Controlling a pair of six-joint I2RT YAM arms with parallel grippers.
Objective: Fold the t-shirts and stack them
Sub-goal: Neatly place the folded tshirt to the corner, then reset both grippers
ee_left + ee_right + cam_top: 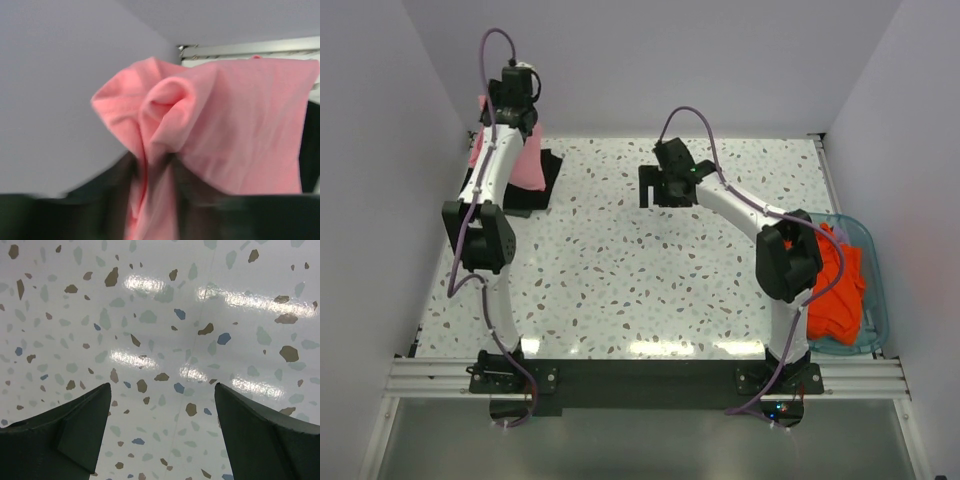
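White speckled counter; teal tub at its right edge holds orange shirts. Far left, pink shirt lies on black shirt. Left claw has pink cloth bunched between its jaws, gripped or not I cannot tell. Best to release fully and rise straight, sparing the fold. Right claw gapes empty over mid-counter.

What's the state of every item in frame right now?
left gripper: pink cloth between its fingers; grip unclear
right gripper: open, empty, over the table
pink t-shirt: bunched, partly lifted
black t-shirt: flat on the table, partly under the pink one
teal tub: upright, holds shirts
orange-red t-shirts: heaped unfolded in the tub
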